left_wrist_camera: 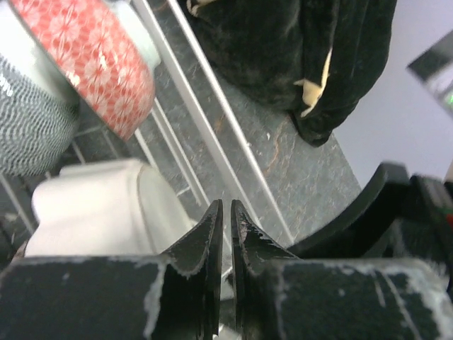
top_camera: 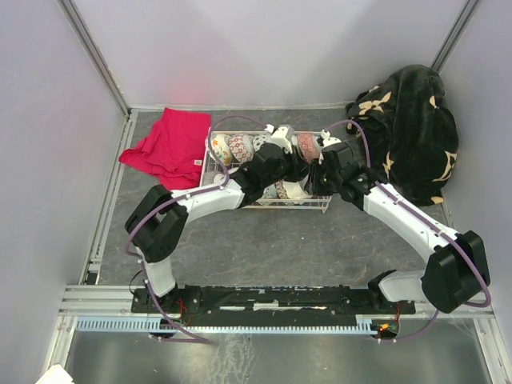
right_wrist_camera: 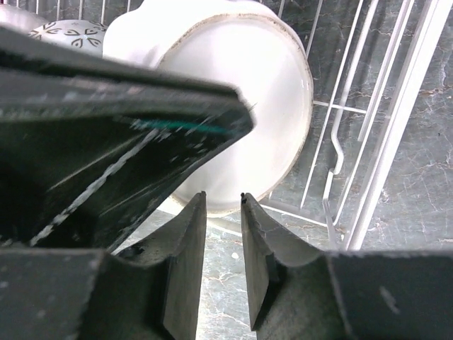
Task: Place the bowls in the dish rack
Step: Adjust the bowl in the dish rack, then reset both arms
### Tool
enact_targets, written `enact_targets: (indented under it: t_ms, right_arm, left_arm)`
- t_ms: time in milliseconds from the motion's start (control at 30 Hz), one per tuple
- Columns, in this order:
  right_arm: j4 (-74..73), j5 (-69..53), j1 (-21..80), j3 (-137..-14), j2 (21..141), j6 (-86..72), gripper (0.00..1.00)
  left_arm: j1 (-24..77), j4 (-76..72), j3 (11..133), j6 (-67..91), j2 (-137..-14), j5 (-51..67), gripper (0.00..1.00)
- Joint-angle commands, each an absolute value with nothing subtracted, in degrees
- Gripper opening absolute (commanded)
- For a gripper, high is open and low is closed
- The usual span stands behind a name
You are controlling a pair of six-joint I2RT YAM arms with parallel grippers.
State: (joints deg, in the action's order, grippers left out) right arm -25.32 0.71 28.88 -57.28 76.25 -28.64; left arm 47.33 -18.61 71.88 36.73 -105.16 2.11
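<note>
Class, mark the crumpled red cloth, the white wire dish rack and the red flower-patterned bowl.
crumpled red cloth (top_camera: pixel 168 144), top view, its middle folds.
white wire dish rack (top_camera: pixel 308 206), top view, its near rim.
red flower-patterned bowl (left_wrist_camera: pixel 99 64), left wrist view, its outer wall.

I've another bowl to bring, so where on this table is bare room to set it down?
Widest: the table between the dish rack and the arm bases. A thin strip runs behind the rack, between the red cloth and the black blanket. The rack is crowded: bowls under the left arm and right arm.
</note>
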Motion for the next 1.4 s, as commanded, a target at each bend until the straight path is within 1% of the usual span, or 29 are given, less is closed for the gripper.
enact_targets:
  t_ms: [0, 133, 300, 467, 567, 600, 633, 667, 700, 733, 833, 933, 1100, 1200, 1267, 1367]
  right_arm:
    - [-25.1, 2.4, 29.3, -58.4, 75.0, -28.3, 0.36]
    - [-25.1, 3.3, 29.2, -58.0, 73.5, -28.3, 0.44]
    - [-24.1, 3.9, 29.2, -57.1, 71.6, -28.3, 0.59]
    - [-23.1, 5.0, 29.2, -56.2, 69.7, -28.2, 0.75]
    - [-22.7, 6.3, 29.2, -55.6, 68.0, -27.9, 0.82]
    - [-22.1, 6.7, 29.2, -55.2, 67.2, -27.8, 0.84]
    - [-21.6, 7.0, 29.3, -54.8, 66.6, -27.6, 0.87]
    - [-21.0, 7.4, 29.2, -54.1, 65.9, -27.3, 0.89]
    - [-20.4, 8.0, 29.2, -53.6, 65.2, -27.2, 0.91]
    - [-19.9, 9.1, 29.2, -53.1, 64.5, -27.0, 0.92]
    - [-18.8, 12.6, 29.3, -51.6, 62.3, -26.7, 0.95]
    - [-17.6, 17.2, 29.2, -50.0, 60.5, -26.0, 1.00]
    - [-13.6, 27.7, 29.2, -44.9, 56.4, -21.6, 0.99]
    - [-13.6, 37.7, 29.1, -41.9, 53.2, -20.6, 0.99]
    - [-12.8, 40.9, 28.7, -39.4, 50.2, -19.5, 1.00]
    - [-9.9, 42.9, 27.3, -33.8, 44.4, -18.1, 1.00]
  left_arm:
    - [47.3, -22.7, 67.7, 34.0, -96.9, 2.2, 0.17]
    - [47.5, -22.7, 63.8, 33.3, -90.7, 1.0, 0.21]
    - [47.5, -20.7, 59.1, 31.3, -82.3, -2.4, 0.30]
    - [47.5, -15.8, 54.3, 30.2, -72.1, -5.9, 0.35]
    - [47.5, -14.7, 48.2, 30.0, -64.6, -8.8, 0.44]
    - [47.5, -14.2, 46.1, 30.0, -61.7, -10.2, 0.48]
    - [47.4, -13.3, 44.0, 29.9, -59.0, -11.9, 0.60]
    - [47.4, -12.4, 42.1, 29.9, -55.9, -14.2, 0.84]
    - [47.4, -11.5, 40.1, 29.9, -52.9, -16.0, 0.94]
    - [47.5, -10.8, 38.0, 29.9, -50.2, -17.9, 0.98]
    - [47.4, -7.8, 33.2, 30.1, -41.8, -23.6, 1.00]
    - [47.4, -5.5, 29.4, 29.7, -37.0, -28.3, 0.99]
    - [47.4, -3.6, 24.6, 28.5, -33.3, -37.2, 0.99]
    - [47.4, -3.7, 21.5, 27.9, -32.1, -45.3, 0.99]
    - [47.3, -3.9, 19.3, 27.9, -30.8, -50.4, 0.99]
    - [47.3, -6.3, 16.7, 23.8, -28.8, -54.7, 0.99]
